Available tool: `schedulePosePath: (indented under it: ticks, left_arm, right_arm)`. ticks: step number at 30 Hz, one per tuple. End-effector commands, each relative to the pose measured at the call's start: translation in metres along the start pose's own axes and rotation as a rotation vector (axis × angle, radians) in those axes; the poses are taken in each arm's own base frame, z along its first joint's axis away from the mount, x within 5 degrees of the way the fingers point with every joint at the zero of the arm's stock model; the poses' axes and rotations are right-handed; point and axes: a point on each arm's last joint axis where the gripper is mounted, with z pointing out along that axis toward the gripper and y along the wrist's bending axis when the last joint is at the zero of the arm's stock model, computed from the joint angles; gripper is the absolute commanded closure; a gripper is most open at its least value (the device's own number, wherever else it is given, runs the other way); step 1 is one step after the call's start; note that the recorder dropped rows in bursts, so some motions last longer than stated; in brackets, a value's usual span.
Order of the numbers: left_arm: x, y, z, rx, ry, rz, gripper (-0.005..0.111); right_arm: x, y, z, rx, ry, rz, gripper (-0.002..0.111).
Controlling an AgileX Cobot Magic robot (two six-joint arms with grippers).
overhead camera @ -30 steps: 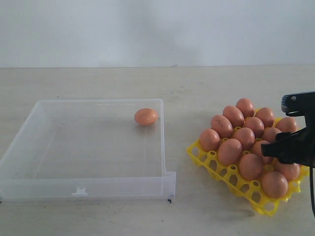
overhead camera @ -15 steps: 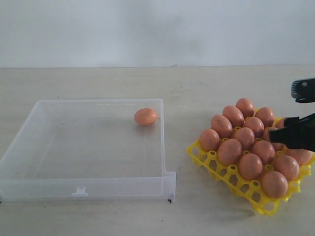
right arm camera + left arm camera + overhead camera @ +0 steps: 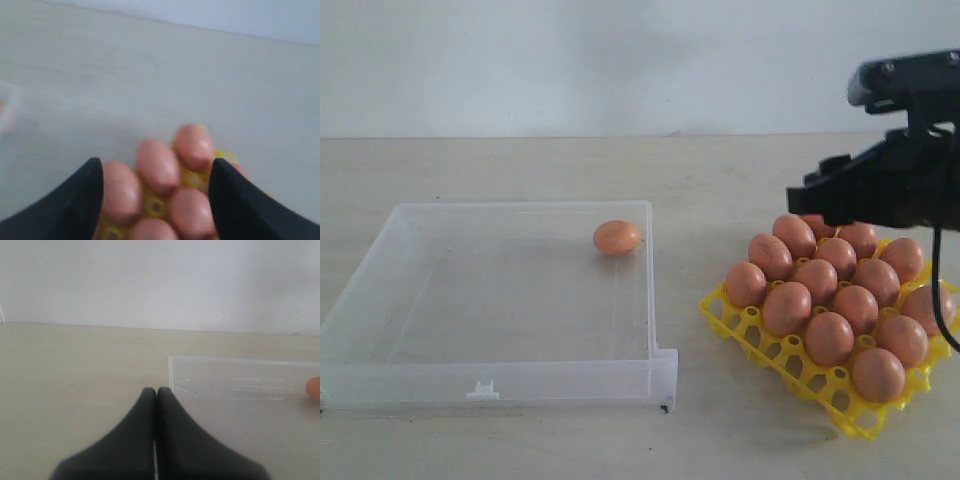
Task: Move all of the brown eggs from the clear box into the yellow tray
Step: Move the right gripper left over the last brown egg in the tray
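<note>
One brown egg [image 3: 617, 237] lies in the clear box [image 3: 490, 385], by its far right corner. Several more brown eggs [image 3: 830, 290] fill the yellow tray [image 3: 760, 335] on the right. My right gripper [image 3: 812, 203] hovers above the tray's far side, open with nothing between its fingers. Its wrist view looks down between the black fingertips [image 3: 90, 175] onto blurred eggs [image 3: 157, 165] and yellow cups [image 3: 156, 205]. My left gripper [image 3: 156, 390] is shut and empty just outside a corner of the clear box [image 3: 240, 390]. The lone egg [image 3: 314, 388] peeks in at that view's edge. The left arm stays outside the exterior view.
Everything sits on a pale wooden table [image 3: 720, 170] against a white wall. The box has low walls and a small clip [image 3: 482, 390] on its front lip. Bare tabletop separates box and tray.
My right gripper has risen from the tray's right side and swung leftward above the far eggs. An egg it had covered now shows at the tray's right edge.
</note>
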Motion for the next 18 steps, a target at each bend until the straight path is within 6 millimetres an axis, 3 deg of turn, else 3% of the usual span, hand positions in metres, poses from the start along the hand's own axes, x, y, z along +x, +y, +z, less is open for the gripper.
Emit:
schedulePosePath:
  ticks: [1, 6, 11, 18]
  left_arm:
    - [0.001, 0.0, 0.0, -0.001, 0.006, 0.002, 0.111]
    - [0.001, 0.0, 0.0, -0.001, 0.006, 0.002, 0.111]
    - [0.001, 0.0, 0.0, -0.001, 0.006, 0.002, 0.111]
    - [0.001, 0.0, 0.0, -0.001, 0.006, 0.002, 0.111]
  right_arm:
    - [-0.044, 0.028, -0.003, -0.29, -0.026, -0.012, 0.062]
    - [-0.076, 0.048, 0.014, -0.471, -0.003, 0.005, 0.061]
    - [-0.082, 0.074, 0.041, -0.578, 0.142, -0.039, 0.061]
    - [-0.09, 0.139, 0.05, -0.547, 0.165, -0.394, 0.061]
